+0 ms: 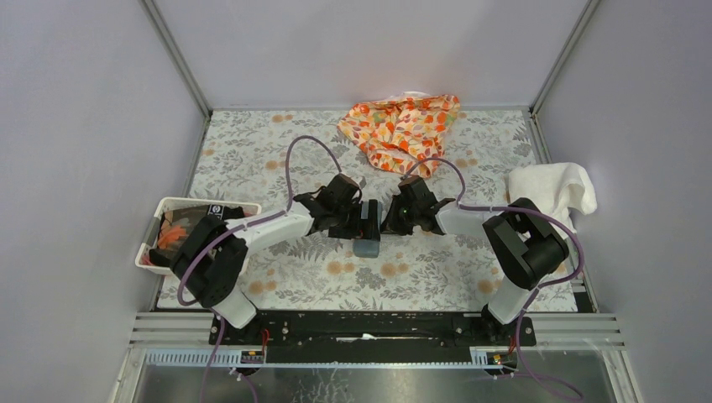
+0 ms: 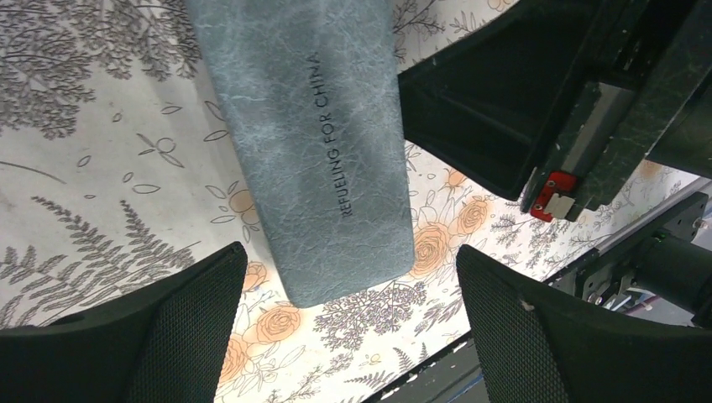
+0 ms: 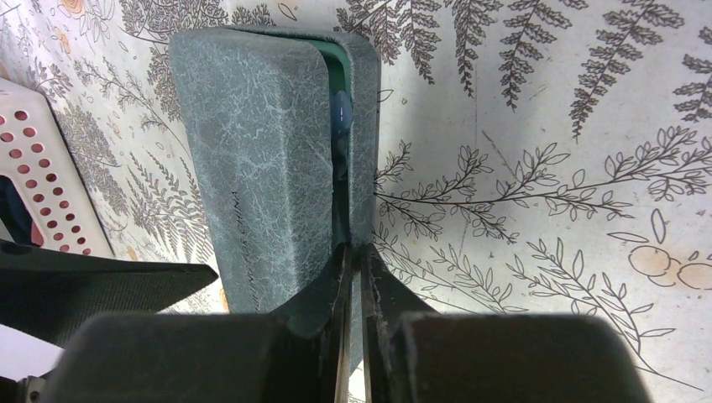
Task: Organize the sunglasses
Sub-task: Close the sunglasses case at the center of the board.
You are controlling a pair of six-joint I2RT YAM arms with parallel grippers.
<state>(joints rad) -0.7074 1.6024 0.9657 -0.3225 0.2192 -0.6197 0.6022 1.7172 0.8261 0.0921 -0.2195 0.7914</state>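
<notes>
- Top view: both arms reach to mid-table and meet at the case (image 1: 366, 245). The left gripper (image 1: 358, 220) sits on its left flank and the right gripper (image 1: 390, 220) on its right, both about equally near. The case's long axis runs near-to-far, with one end pointing back at the arm bases. I see no sunglasses in the open from here. The orange patterned cloth (image 1: 401, 126), white towel (image 1: 550, 189) and basket (image 1: 168, 220) lie well apart from the work.
- Left wrist: the jaws are spread wide and hold nothing. The case's near end lies between the two fingers (image 2: 159, 336), apart from both pads, with its lettered face toward this camera. The long axis runs straight away from the jaws, so they straddle its width. The right gripper's black body shows at upper right, close against the case.
- Right wrist: the jaws are all but closed. As I read it, they pinch the thin rim of the case's unlettered half about midway along its long side. The lid is not fully down. A slit along the long axis shows teal lining and a sliver of blue that I take for the sunglasses (image 3: 340, 113), inside the case. Too little shows to be certain.
- Judgement: the next move turns on that slit. The left jaws are free and already set across the width, so closing the case looks like the left arm's job.
</notes>
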